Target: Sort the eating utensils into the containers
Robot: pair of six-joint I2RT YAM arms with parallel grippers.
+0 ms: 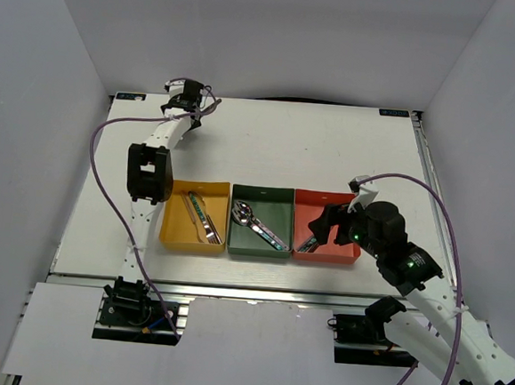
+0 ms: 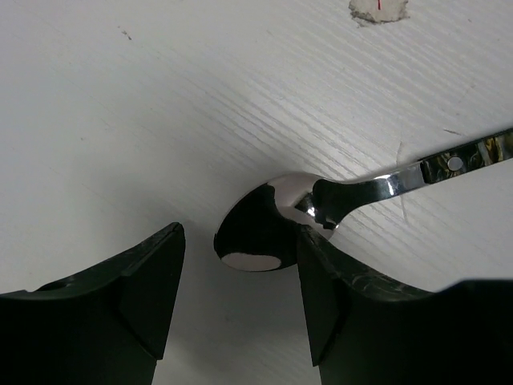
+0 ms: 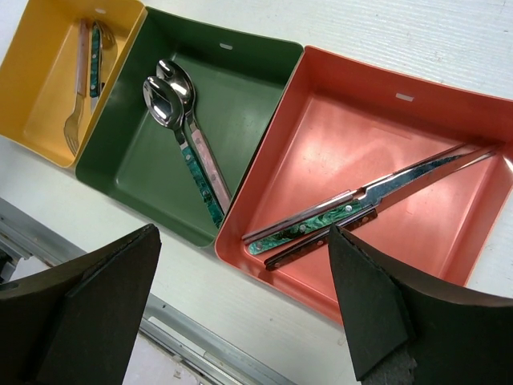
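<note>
Left wrist view: a spoon (image 2: 268,220) lies on the white counter (image 2: 160,96), whose surface has a fine wood-grain texture. The polished, mirror-like bowl sits at frame centre. The neck runs to the right edge, where a dark patterned handle with one pale rivet begins. The left end effector (image 2: 240,301) is partly open and grips nothing. Its matte black, wedge-shaped fingers (image 2: 152,293) straddle the bowl, which is close against the finger at frame right; contact cannot be judged.

Right wrist view: the right end effector (image 3: 240,313) is released and empty, above the near edge of three shallow square trays set wall to wall.
- Yellow tray (image 3: 36,96), upper left: forks (image 3: 80,88), one with a pink handle and one teal.
- Green tray (image 3: 240,104), centre: two spoons (image 3: 180,120) side by side, with rounded glossy bowls and teal and pink handles.
- Red tray (image 3: 345,144), right: three knives (image 3: 369,200) lying diagonally, with slim bright blades. One handle is marbled teal, another dark.
</note>
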